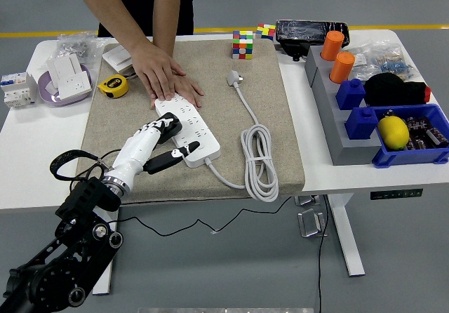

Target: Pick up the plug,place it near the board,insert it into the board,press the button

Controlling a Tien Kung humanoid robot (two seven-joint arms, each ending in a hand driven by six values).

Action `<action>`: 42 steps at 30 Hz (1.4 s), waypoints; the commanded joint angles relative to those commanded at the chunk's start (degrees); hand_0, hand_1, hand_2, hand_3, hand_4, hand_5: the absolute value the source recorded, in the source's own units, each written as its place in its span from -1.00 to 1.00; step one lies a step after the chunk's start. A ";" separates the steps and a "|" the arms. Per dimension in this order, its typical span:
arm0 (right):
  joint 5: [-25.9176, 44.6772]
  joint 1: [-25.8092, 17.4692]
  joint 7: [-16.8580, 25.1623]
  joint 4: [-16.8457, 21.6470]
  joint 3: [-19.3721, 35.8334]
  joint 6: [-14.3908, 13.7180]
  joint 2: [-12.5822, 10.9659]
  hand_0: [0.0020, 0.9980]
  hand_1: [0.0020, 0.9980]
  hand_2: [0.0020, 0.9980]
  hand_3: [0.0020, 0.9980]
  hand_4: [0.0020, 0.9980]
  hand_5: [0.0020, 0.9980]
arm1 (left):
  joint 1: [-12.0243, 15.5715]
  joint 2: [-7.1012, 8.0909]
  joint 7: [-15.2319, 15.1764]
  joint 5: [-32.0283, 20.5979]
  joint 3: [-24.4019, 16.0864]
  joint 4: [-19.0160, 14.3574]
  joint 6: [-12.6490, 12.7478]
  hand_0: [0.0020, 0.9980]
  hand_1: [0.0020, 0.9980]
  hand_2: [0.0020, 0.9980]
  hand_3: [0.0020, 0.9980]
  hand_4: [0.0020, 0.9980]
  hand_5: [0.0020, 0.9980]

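While the plug (233,78) is lying untouched on the felt mat (280,116) near its far edge, with its white cable (258,157) running back in a coil to the power strip (188,132), the left hand (156,142) is hovering at the strip's near-left side — fingers spread loosely, black-tipped thumb and forefinger stretching out over the strip's near end, closing on nothing. A person's hand (163,74) is pressing flat on the strip's far end, holding it in place. The right arm is not showing anywhere.

Judging from this, the hand appears to be working at the button end of the board, though the plug is sitting well apart from any socket, so the picking-up step is not yet done. Whether a fingertip is actually touching the strip is hard to tell from this angle.

The next move is calling for a reach across the strip toward the plug — a pinch on its small body, with the stiff cable likely resisting and dragging as it is being carried back to the sockets.
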 joint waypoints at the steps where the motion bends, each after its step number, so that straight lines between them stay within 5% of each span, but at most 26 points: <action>1: -0.01 0.00 0.01 0.01 -0.03 0.00 0.01 0.59 0.51 0.48 0.53 1.00 1.00 | -0.38 0.01 -0.13 -0.02 0.18 0.63 0.05 1.00 1.00 0.94 0.85 1.00 1.00; 33: -0.93 0.20 0.05 0.46 0.16 -0.14 -0.28 0.59 0.51 0.48 0.52 1.00 1.00 | -8.13 0.81 -0.88 0.96 7.00 7.93 -0.75 1.00 1.00 0.93 0.84 1.00 1.00; 42: -0.95 0.38 0.02 0.44 0.25 -0.15 -0.34 0.59 0.51 0.48 0.52 1.00 1.00 | -9.17 0.88 -1.14 1.70 7.42 7.65 -0.52 1.00 1.00 0.92 0.84 1.00 1.00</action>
